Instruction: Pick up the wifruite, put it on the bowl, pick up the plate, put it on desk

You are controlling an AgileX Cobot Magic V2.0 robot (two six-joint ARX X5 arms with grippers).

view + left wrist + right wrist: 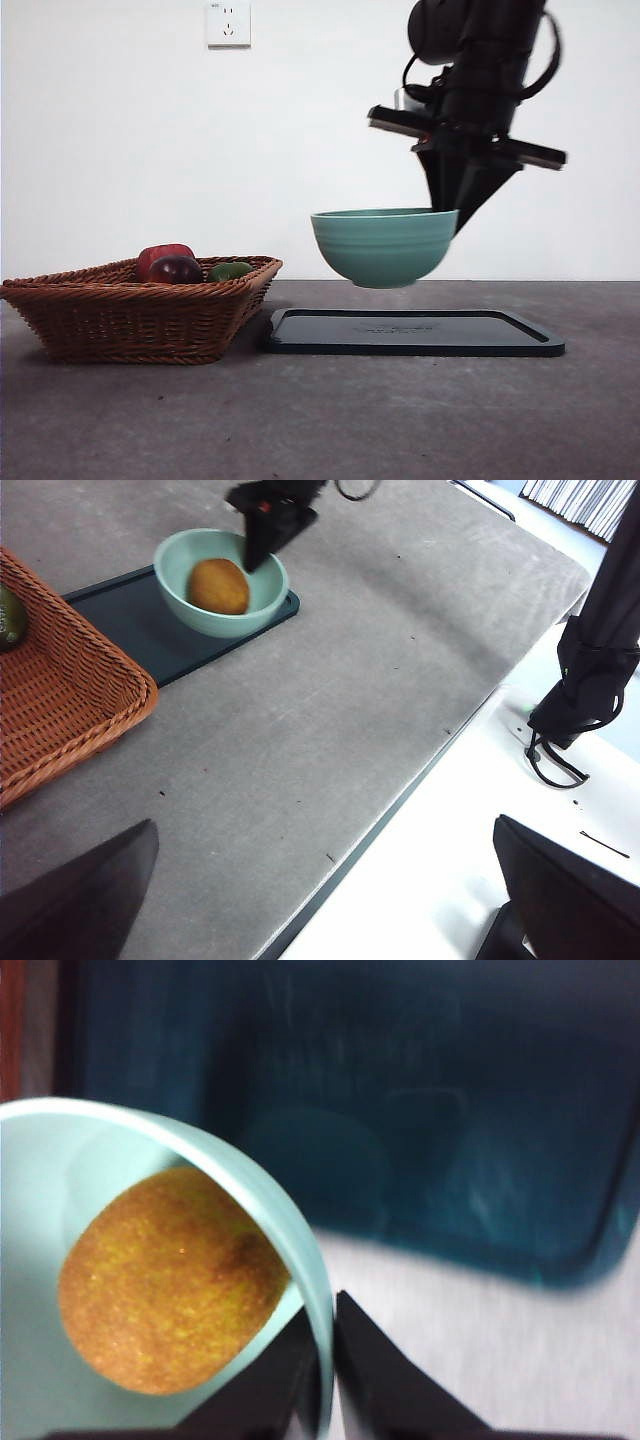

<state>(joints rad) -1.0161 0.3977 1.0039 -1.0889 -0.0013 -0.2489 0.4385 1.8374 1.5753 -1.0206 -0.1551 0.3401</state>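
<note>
Bowl (pixel 385 246): I am holding it in the air above the black tray (pixel 414 332), right gripper (pixel 327 1360) pinching its right rim, wifruite (pixel 170 1280) lying inside. Left gripper (pixel 320 900) waiting, jaws apart. Risk: one-sided rim grip slipping, bowl tipping, fruit rolling onto the desk (pixel 320 420).

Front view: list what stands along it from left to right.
Wicker basket holding a red fruit, a dark purple fruit and a green fruit → black tray → above it the bowl, lifted by the right gripper.
</note>
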